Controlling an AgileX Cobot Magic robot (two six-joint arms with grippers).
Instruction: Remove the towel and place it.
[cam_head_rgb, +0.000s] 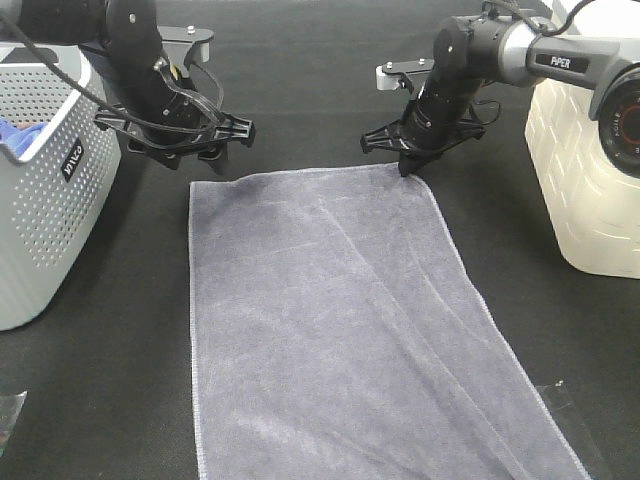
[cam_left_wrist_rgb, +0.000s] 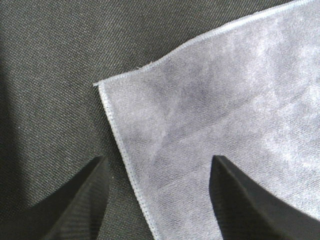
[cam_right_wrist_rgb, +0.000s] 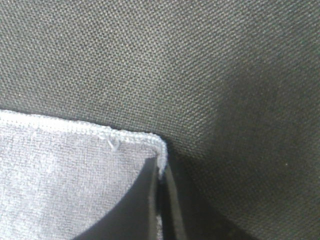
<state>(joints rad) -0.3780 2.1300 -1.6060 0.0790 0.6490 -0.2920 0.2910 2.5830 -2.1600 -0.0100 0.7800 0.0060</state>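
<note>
The towel (cam_head_rgb: 340, 330) lies spread flat on the black table (cam_head_rgb: 300, 80), just to the right of the grey basket (cam_head_rgb: 60, 190) as the high camera sees it, apart from the basket with a strip of bare table between them. Its long side runs toward the near edge of that view and out of the picture. A few shallow creases run down its length.

The left gripper (cam_head_rgb: 228, 145) hangs close to the basket's far right corner, over the towel corner nearest the basket. Its fingers (cam_left_wrist_rgb: 82, 205) are spread wide apart. In the left wrist view the hemmed corner of the towel (cam_left_wrist_rgb: 225, 110) lies on the table under the gap between them, touched by neither.

The right gripper (cam_head_rgb: 408, 165) is at the towel's other far corner, well away from the basket. In the right wrist view its gripper (cam_right_wrist_rgb: 159, 200) is pressed together, pinching the hemmed corner of the towel (cam_right_wrist_rgb: 60, 170), whose edge turns up slightly there.

A bit of bright blue cloth (cam_head_rgb: 15, 130) shows inside the basket. A white container (cam_head_rgb: 590, 180) stands beyond the towel, on the side away from the basket.
</note>
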